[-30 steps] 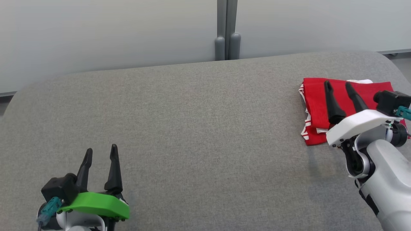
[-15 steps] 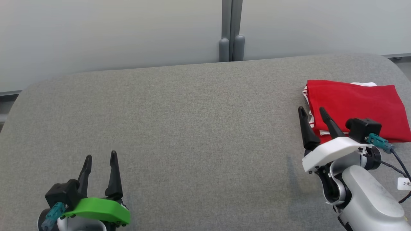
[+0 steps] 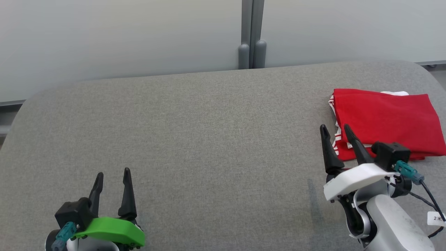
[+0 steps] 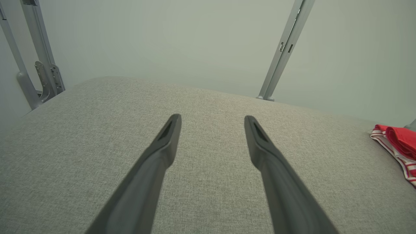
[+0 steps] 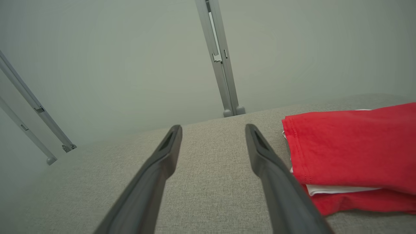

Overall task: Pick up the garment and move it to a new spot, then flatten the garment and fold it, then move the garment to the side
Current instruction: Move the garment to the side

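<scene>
The right arm [image 3: 393, 223] is pulling back toward the robot. 1 second ago its jaws were lying over the folded red garment [image 3: 383, 118]. Now they are sitting at the garment's near left corner, their tips overlapping its striped edge in the head view, spread wide and holding nothing. The garment is not travelling with them. It is lying in a flat red stack with a white layer peeking out, on the far right of the grey counter [image 3: 209, 139], close to the right edge. The slight drift of the whole head view is the camera moving, not the cloth.

Judging from this, the last step, moving the garment to the side, is looking finished. The arm seems to be retreating to rest rather than reaching for a new hold.

The left arm [image 3: 104, 232] is waiting at the near left, well apart from the garment, its jaws also spread open and empty over bare counter.

Pale wall panels [image 3: 122, 35] and a grey post [image 3: 251, 35] are standing behind the counter, and a cable [image 3: 428, 198] with a small tag is hanging from the right wrist. The path back is looking free. The 1 thing worth watching is a jaw catching the striped hem while sliding away.
</scene>
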Robot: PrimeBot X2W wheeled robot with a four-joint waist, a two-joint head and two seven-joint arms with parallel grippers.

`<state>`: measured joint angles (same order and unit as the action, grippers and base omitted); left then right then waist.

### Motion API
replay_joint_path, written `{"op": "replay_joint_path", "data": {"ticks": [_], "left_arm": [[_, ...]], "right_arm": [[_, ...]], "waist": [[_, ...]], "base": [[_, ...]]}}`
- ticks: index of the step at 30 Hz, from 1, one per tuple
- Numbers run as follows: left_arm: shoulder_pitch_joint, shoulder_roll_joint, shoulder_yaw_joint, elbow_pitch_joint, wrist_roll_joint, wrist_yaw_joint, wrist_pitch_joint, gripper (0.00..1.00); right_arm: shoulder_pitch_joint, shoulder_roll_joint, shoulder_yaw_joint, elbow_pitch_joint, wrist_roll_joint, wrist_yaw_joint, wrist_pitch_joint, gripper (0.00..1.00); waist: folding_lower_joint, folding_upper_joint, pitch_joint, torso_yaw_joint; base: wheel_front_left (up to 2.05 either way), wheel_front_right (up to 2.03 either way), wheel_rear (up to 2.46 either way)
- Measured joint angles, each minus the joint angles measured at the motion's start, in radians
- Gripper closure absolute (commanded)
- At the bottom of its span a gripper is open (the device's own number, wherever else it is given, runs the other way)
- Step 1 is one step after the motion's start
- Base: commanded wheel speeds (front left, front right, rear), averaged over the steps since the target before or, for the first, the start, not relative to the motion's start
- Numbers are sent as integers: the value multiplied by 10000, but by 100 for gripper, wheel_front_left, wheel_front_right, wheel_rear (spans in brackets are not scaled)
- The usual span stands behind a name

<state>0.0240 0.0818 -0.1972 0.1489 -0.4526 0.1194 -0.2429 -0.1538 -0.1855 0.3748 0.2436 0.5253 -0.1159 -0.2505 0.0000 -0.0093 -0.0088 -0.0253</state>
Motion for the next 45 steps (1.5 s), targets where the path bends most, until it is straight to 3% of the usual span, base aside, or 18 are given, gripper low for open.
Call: {"op": "replay_joint_path", "data": {"ticks": [45], "left_arm": [[66, -171, 96, 251, 610, 42, -56, 0]], "right_arm": [[1232, 571, -364, -502, -1137, 12, 0, 0]], "waist": [[0, 0, -82, 109]], "base": [[0, 0, 0]]}}
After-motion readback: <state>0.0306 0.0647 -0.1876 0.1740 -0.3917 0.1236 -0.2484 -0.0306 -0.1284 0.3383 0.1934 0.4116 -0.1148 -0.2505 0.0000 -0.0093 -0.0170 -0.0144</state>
